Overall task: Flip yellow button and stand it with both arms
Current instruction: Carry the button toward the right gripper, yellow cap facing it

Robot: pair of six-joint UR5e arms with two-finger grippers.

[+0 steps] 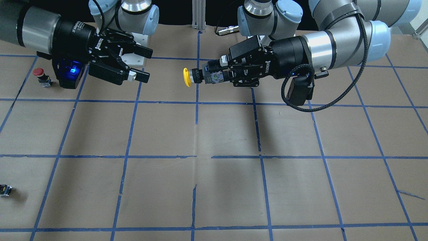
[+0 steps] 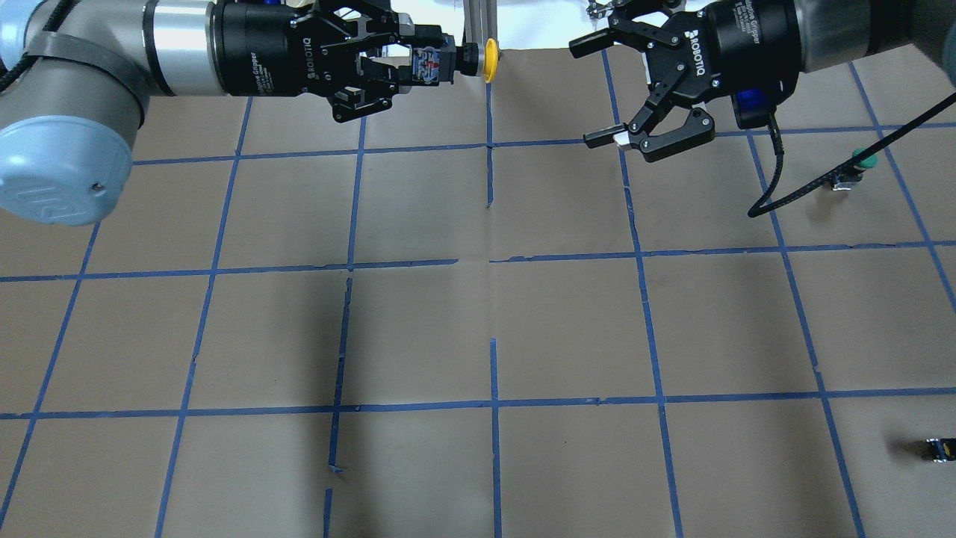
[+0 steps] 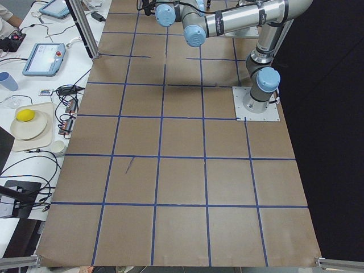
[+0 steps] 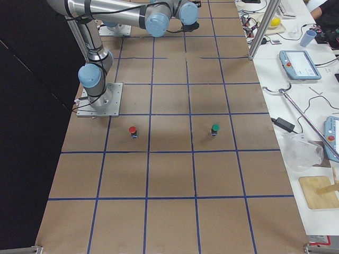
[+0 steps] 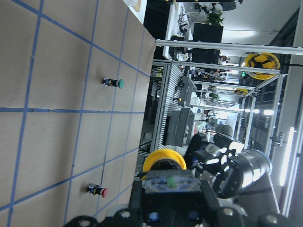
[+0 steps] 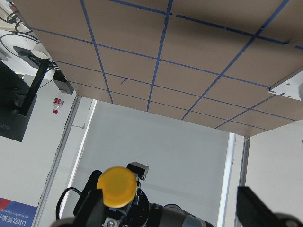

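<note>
The yellow button [image 1: 188,77] is held level in the air, its yellow cap pointing at my right gripper. My left gripper [image 1: 214,76] is shut on the button's grey-black contact block [image 2: 427,63]. The cap also shows in the overhead view [image 2: 489,60], the left wrist view [image 5: 163,161] and the right wrist view [image 6: 116,187]. My right gripper [image 1: 146,64] is open and empty. It faces the cap across a gap and also shows in the overhead view [image 2: 586,92].
A red-capped button [image 1: 40,75] stands on the brown taped table behind my right gripper. A green-capped button [image 2: 859,160] stands near it.
</note>
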